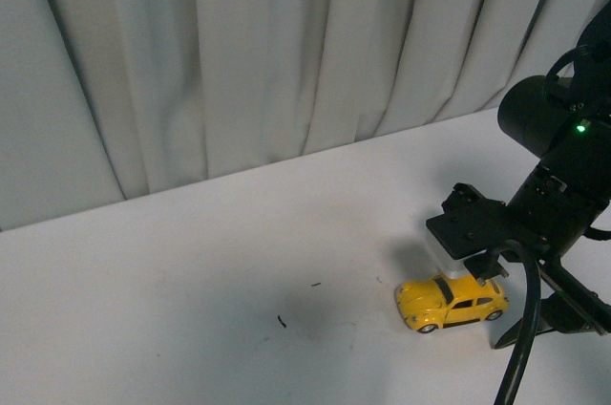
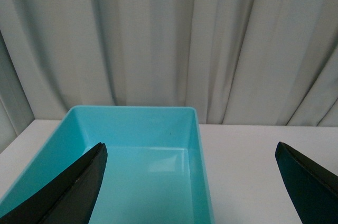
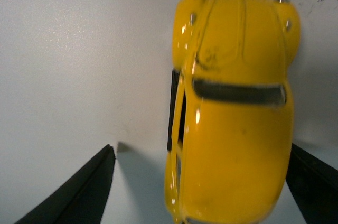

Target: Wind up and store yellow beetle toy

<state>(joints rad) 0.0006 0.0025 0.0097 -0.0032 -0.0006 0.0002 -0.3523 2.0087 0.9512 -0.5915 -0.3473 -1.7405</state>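
The yellow beetle toy [image 1: 451, 302] stands on its wheels on the white table [image 1: 191, 281], at the right of the front view. My right gripper [image 3: 200, 150] is open and straddles the toy [image 3: 237, 129] from above. In the right wrist view the car lies close to one black finger [image 3: 311, 176] and well apart from the other finger [image 3: 84, 192]. My left gripper [image 2: 190, 147] is open with nothing between its fingers; it hangs over the near end of a teal bin [image 2: 200, 171]. The left arm does not show in the front view.
The teal bin is empty and reaches back to a pale curtain [image 2: 169, 39]. The same curtain [image 1: 286, 52] closes off the table's far edge. The right arm's black body [image 1: 563, 185] and cable [image 1: 523, 329] stand over the table's right side. Small dark marks [image 1: 282, 321] dot the tabletop.
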